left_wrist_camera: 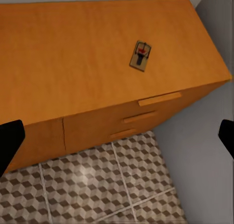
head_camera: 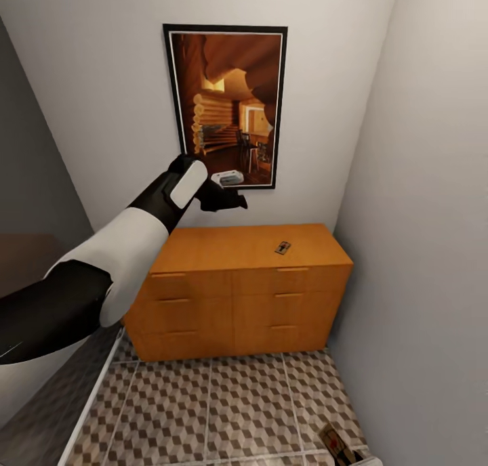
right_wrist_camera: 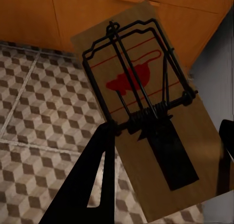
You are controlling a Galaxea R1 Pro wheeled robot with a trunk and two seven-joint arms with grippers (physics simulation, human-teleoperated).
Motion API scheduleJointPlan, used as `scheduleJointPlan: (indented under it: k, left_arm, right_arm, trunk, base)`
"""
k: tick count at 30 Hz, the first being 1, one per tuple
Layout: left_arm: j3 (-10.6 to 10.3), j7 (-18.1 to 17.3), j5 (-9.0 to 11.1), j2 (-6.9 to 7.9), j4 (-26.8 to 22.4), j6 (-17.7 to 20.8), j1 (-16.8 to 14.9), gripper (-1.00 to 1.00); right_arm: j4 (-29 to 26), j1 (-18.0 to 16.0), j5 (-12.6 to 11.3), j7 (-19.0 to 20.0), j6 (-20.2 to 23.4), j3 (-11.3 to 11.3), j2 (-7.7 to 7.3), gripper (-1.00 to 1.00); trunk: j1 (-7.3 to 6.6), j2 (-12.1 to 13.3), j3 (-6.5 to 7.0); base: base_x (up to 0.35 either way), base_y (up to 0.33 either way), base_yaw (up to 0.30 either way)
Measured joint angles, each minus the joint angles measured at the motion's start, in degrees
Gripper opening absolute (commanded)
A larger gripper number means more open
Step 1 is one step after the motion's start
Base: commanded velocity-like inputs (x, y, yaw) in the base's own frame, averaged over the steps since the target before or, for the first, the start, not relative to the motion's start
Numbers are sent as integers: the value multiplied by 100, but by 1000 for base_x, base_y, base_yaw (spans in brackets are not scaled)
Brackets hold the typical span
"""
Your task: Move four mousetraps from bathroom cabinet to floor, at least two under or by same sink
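No legible text or labels

head high, wrists near cabinet

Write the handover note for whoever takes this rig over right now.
Left gripper: open and empty, raised above the cabinet.
Right gripper: shut on a mousetrap, held over the bathroom floor near the right wall.
One more mousetrap lies on the cabinet top, toward its right end.
Done: one trap picked up. The other two traps and the sink cannot be accounted for from here.
Left: set the held trap down on the tiles, fetch the one on top, and check that two sit by the sink.
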Motion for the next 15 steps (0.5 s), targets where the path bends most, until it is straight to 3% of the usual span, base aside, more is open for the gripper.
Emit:
scheduleJointPlan:
  k: [15]
  left_arm:
    - [-24, -2, 2, 0, 41, 4, 0, 100]
  right_arm:
    - [1, 5, -12, 0, -5, -11, 0, -100]
  trunk:
    - [0, 0, 106]
  base:
    - [0, 0, -219]
